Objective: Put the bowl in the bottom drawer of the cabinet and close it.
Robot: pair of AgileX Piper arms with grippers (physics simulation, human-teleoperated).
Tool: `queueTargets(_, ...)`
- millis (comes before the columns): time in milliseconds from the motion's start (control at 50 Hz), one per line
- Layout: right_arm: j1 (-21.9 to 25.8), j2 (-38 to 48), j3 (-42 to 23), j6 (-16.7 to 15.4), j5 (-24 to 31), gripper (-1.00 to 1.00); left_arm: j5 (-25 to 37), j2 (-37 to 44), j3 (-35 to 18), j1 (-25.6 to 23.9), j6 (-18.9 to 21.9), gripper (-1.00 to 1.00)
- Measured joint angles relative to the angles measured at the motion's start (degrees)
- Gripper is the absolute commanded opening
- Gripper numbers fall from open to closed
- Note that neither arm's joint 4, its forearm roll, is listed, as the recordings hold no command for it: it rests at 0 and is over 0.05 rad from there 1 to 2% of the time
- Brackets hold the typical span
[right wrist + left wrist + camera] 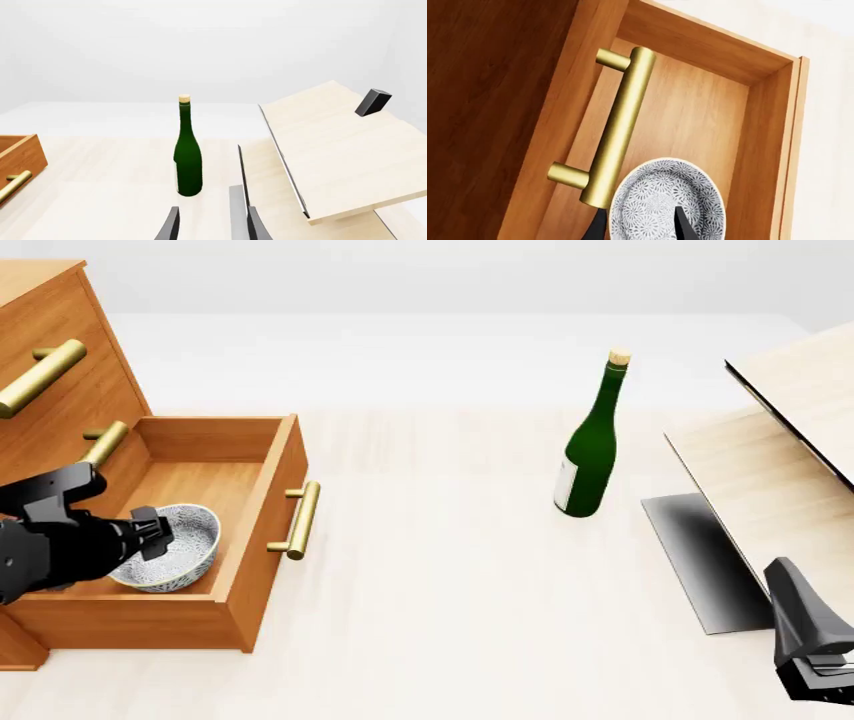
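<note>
The bowl (171,545) sits inside the open bottom drawer (254,570) of the cabinet (60,405), near the drawer's front left corner as the front view shows it; the left pincer (150,537) is open around its rim, 1 finger inside and 1 outside; whether the bowl rests on the drawer floor or hangs just above it I cannot tell. So the placing looks done or nearly so; withdrawal and pushing the drawer shut by its handle (302,521) remain. The right pincer (210,225) idles near the desk's right front corner, jaws apart and empty, facing a bottle (589,445).
</note>
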Motion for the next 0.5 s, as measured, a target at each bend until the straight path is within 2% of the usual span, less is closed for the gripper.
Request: queueTargets(500, 0.0, 0.0, 0.0, 0.0, 0.0, 1.00, 3.9, -6.5, 1.0, -0.3, 0.8, 1.00)
